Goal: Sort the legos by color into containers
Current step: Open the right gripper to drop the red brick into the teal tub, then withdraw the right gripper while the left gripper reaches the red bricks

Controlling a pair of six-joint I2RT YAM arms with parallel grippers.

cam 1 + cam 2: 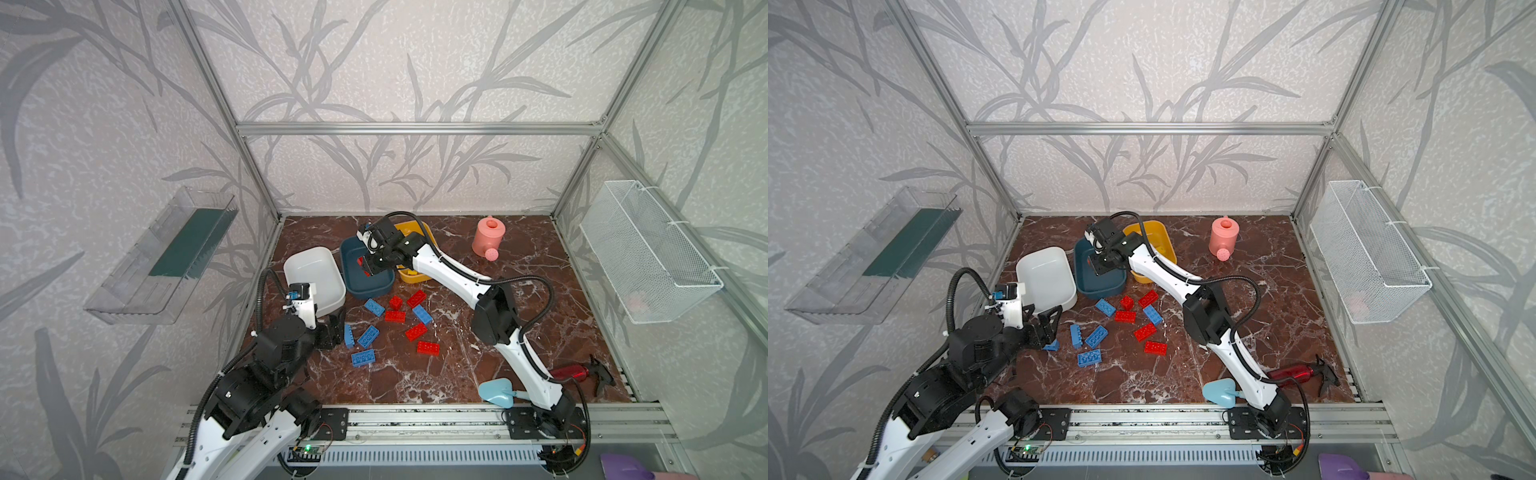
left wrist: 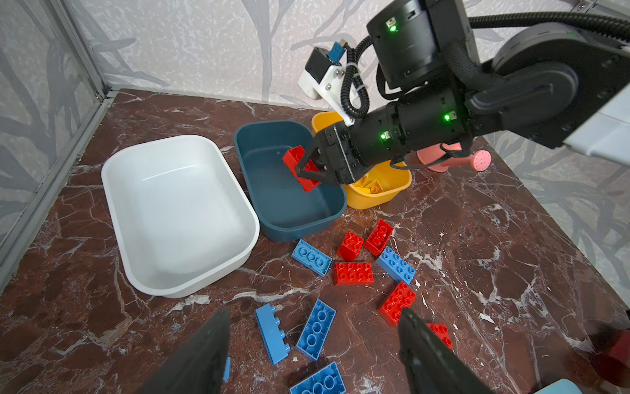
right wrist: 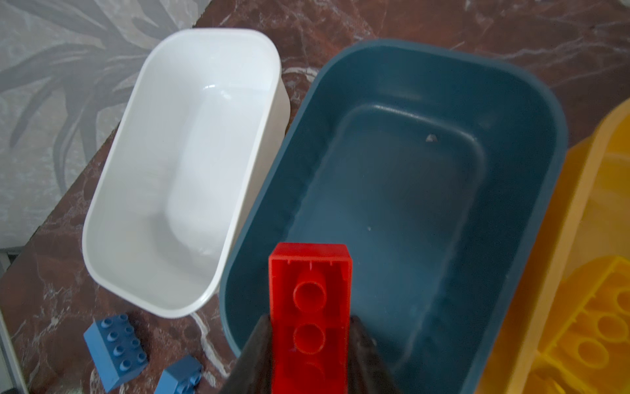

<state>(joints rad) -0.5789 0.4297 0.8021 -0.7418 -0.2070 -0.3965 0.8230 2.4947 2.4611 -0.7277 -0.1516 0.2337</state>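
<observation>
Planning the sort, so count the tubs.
3: the white tub at left, the dark teal tub beside it in the middle, the yellow tub farther right, partly hidden behind the right arm.

My right gripper [image 1: 1096, 264] hangs over the dark teal tub [image 1: 1100, 291], clamped on what looks like a red brick [image 1: 1090, 262], though most of it is hidden. My left gripper [image 1: 1045, 311] sits with jaws spread just beside the white tub [image 1: 1042, 274]. Loose red bricks [image 1: 1125, 316] and loose blue bricks [image 1: 1096, 336] lie on the marble floor [image 1: 1287, 332] between my arms.

Yellow rounded plastic tub [image 1: 411, 276], floor's 12 o'clock: half-hidden under right arm [image 1: 449, 268]. Red studded plastic brick [image 3: 310, 307]: end cropped by frame. Pale pink object [image 1: 638, 303] inside white wire-mesh basket [image 1: 648, 249], 3 o'clock: unidentifiable.
</observation>
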